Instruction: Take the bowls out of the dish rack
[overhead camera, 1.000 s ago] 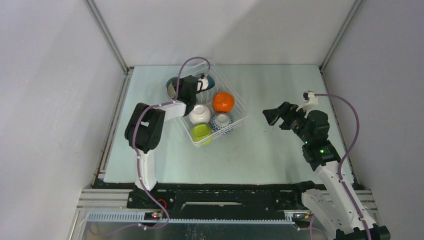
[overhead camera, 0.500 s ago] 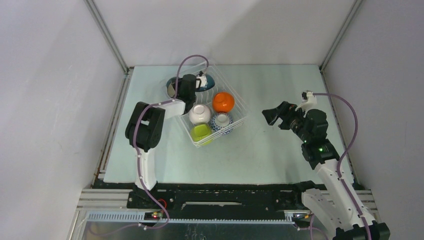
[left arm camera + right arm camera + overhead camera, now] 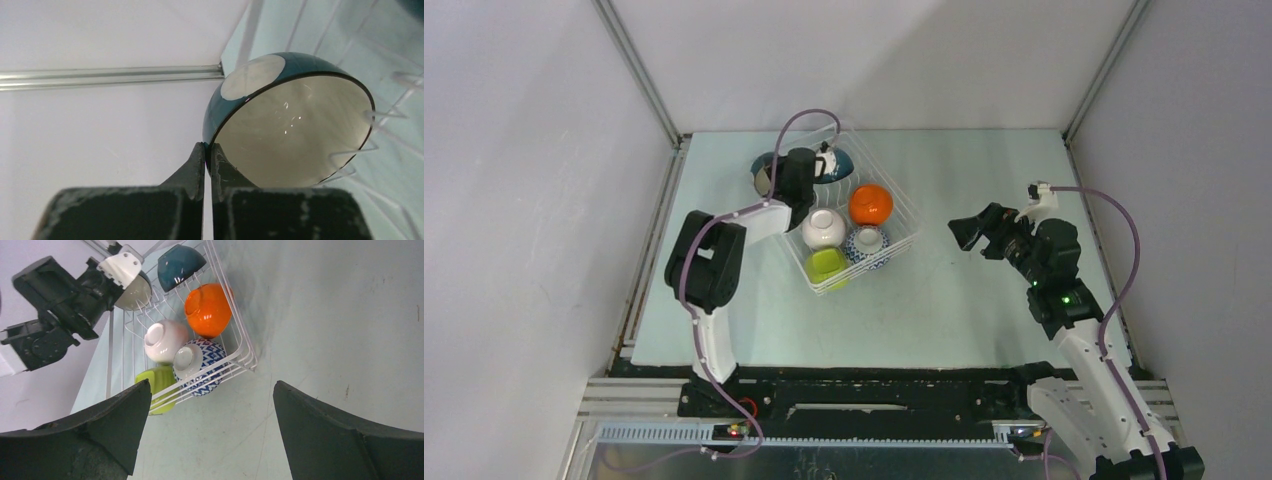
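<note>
My left gripper (image 3: pixel 777 179) is shut on the rim of the teal bowl (image 3: pixel 763 172), held on edge at the dish rack's (image 3: pixel 906 216) far left corner. In the left wrist view the fingertips (image 3: pixel 207 146) pinch the bowl (image 3: pixel 290 130), its pale inside facing the camera. The dark blue bowl (image 3: pixel 836 165), orange bowl (image 3: pixel 870 204), white bowl (image 3: pixel 823 228), patterned bowl (image 3: pixel 867 245) and lime bowl (image 3: pixel 825 265) sit in the rack. My right gripper (image 3: pixel 961 232) is open and empty, right of the rack, above the table (image 3: pixel 210 385).
The rack (image 3: pixel 235 335) stands at the table's far middle-left. A metal frame rail (image 3: pixel 656 200) runs along the table's left edge close to the held bowl. Grey walls enclose the table on three sides.
My left arm has lifted the teal bowl slightly, its elbow swinging left. The right arm has barely moved.
</note>
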Controlling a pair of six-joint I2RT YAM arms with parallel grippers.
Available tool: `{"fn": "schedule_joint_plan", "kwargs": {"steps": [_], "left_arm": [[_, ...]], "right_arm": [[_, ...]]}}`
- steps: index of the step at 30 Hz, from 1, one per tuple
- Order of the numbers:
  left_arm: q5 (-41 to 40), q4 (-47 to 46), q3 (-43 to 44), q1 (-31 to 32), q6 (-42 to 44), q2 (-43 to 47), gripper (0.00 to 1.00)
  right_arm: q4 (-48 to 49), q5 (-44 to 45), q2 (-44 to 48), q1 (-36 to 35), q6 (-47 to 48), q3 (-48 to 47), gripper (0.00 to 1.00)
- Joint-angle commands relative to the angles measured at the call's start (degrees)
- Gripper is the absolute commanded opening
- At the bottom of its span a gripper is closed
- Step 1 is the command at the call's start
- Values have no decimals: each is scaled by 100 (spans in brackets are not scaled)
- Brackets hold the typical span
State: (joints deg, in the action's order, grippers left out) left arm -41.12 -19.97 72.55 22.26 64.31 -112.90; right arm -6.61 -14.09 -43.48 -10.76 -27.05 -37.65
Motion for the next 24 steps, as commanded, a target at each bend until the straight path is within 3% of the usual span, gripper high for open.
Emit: {"fn": "schedule_joint_plan", "kwargs": {"steps": [1, 9, 17, 24], "left_arm": [[-506, -227, -195, 41, 28, 937, 0], [-553, -71, -389, 208, -184, 1350, 0], [-543, 198, -483, 463, -986, 2048, 0], [376, 2309, -139, 737, -2943, 2949, 0]], "right_arm": [[120, -95, 35, -51, 103, -207, 99], [477, -430, -207, -142, 40, -214, 95], [1122, 194, -852, -1353, 507, -493, 91], [1689, 579, -1644, -2100, 613, -876, 84]]}}
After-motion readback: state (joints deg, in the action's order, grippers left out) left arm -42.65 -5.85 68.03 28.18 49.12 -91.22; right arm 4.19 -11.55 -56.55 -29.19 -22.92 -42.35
